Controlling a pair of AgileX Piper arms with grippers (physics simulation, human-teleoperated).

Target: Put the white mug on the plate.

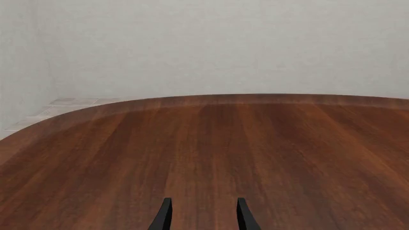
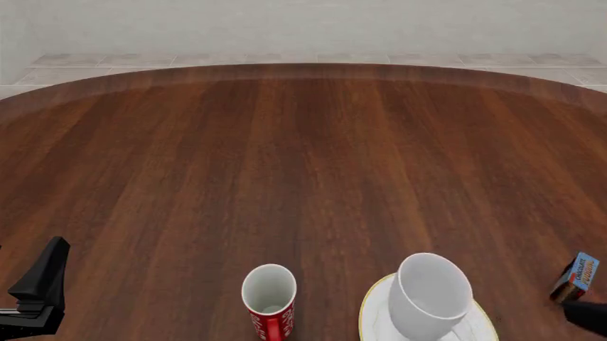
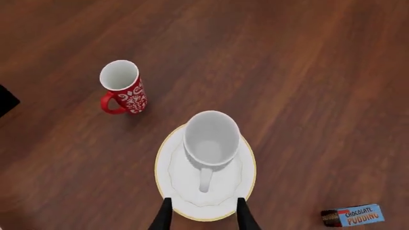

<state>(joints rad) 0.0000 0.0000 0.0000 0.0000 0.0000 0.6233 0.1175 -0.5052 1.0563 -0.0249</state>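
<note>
The white mug (image 2: pixel 431 295) stands upright on the plate (image 2: pixel 372 316) at the table's front edge, right of centre. In the right wrist view the mug (image 3: pixel 211 139) sits on the gold-rimmed plate (image 3: pixel 182 184) with its handle pointing toward my right gripper (image 3: pixel 203 218). That gripper is open, empty, and raised above the plate's near rim, clear of the mug. My left gripper (image 1: pixel 204 218) is open and empty over bare wood. It shows at the front left in the front view (image 2: pixel 40 280), far from the mug.
A red mug with a white pattern (image 2: pixel 269 298) stands upright just left of the plate and also shows in the right wrist view (image 3: pixel 124 86). A small chocolate pudding box (image 2: pixel 576 277) lies at the front right. The round wooden table (image 2: pixel 303 156) stretches away behind them.
</note>
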